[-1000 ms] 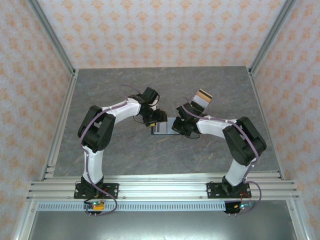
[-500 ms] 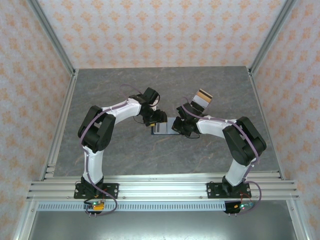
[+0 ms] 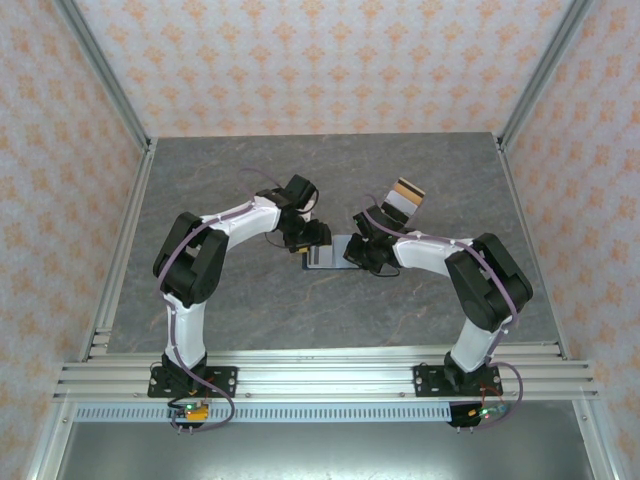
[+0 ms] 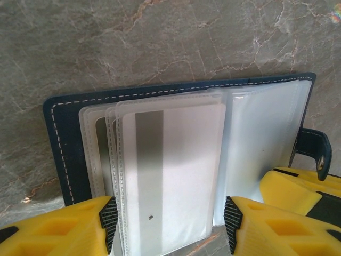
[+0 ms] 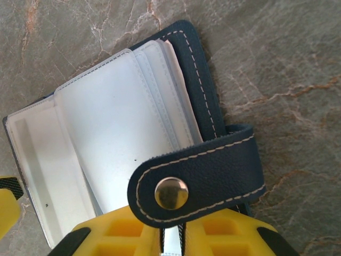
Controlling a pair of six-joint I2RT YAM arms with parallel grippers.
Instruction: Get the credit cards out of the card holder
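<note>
The navy card holder (image 3: pixel 328 252) lies open on the table between both grippers. In the left wrist view its cover (image 4: pixel 64 133) holds clear sleeves, and the front one carries a white card (image 4: pixel 181 170) with a grey stripe. My left gripper (image 4: pixel 169 224) is open, with its pads either side of that card's near end. My right gripper (image 5: pixel 181 240) is slightly open at the thin edge of the card holder (image 5: pixel 192 58). The closure tab (image 5: pixel 202 178) with its metal snap lies over the right gripper's fingers. A stack of cards (image 3: pixel 405 193) lies behind the right gripper.
The grey marble table (image 3: pixel 240 300) is fenced by aluminium rails and patterned walls. The right gripper's yellow finger (image 4: pixel 290 186) sits close beside my left one, near the tab (image 4: pixel 314 146).
The left arm's elbow has shifted slightly to the left. The grippers, the card holder and the card stack look unmoved.
</note>
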